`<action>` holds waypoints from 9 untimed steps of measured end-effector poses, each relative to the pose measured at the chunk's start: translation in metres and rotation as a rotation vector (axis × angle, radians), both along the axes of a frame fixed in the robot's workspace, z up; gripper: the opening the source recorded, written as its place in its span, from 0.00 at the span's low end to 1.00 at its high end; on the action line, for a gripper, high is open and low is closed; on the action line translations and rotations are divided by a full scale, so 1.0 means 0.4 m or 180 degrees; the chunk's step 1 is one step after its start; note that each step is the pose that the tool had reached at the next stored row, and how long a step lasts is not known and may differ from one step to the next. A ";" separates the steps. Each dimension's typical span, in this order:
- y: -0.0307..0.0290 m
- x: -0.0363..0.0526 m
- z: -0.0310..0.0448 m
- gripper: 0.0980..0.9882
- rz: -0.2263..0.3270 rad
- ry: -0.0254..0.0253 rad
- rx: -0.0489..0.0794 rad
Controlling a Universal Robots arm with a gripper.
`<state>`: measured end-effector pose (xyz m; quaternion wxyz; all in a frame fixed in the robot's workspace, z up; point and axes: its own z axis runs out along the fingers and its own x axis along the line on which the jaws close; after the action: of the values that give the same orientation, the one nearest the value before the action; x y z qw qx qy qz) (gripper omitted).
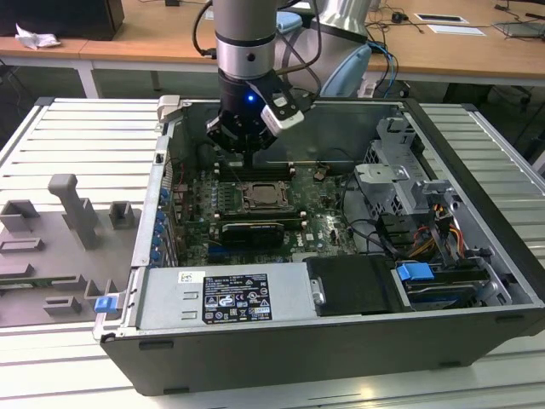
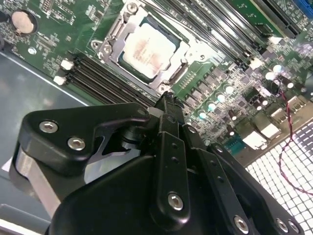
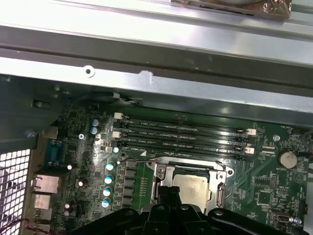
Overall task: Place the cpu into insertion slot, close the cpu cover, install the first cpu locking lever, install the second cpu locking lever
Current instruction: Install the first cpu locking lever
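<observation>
Overall, the exterior view shows an open grey computer case (image 1: 477, 281) lying on a ribbed metal table (image 1: 77, 145), with the arm's gripper (image 1: 247, 146) lowered inside it, just above the green motherboard (image 1: 319, 217) and close behind the insertion slot (image 1: 264, 196); free room lies toward the exterior view's right, up to the drive cage (image 1: 396, 183), while the case's rear wall hems the gripper from behind. A black graphics card (image 1: 247, 232) lies just in front of the slot, and a labelled power supply (image 1: 226, 298) fills the near corner. Second wrist view: the gripper (image 2: 168, 100) appears as matt black linkages with bright screw heads, its fingertips drawn together with nothing between them, their tip just short of the slot's corner. The cpu (image 2: 146, 49), a flat square with a dull silver top, sits in the insertion slot (image 2: 111, 40), framed by the thin silvery cpu cover (image 2: 193, 51), which lies flat around it. Long black memory slots (image 2: 98, 73) run along both sides, and a round coin cell (image 2: 22, 22) sits well apart. First wrist view: the gripper (image 3: 171, 192) overlaps the near edge of the cpu (image 3: 193, 186); the cpu cover (image 3: 164, 171) shows its bright rim, the memory slots (image 3: 183, 137) run parallel beyond it, and a smooth grey case wall (image 3: 156, 83) bounds the board.
</observation>
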<state>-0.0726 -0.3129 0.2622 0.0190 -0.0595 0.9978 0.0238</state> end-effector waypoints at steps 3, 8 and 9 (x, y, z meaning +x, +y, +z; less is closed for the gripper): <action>0.000 -0.004 0.000 0.01 -0.0039 0.0001 0.0000; 0.000 -0.008 -0.001 0.01 -0.0156 0.0000 0.0001; 0.000 -0.010 -0.001 0.01 -0.0157 0.0000 0.0000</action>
<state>-0.0766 -0.3128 0.2617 0.0196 -0.0349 0.9989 0.0234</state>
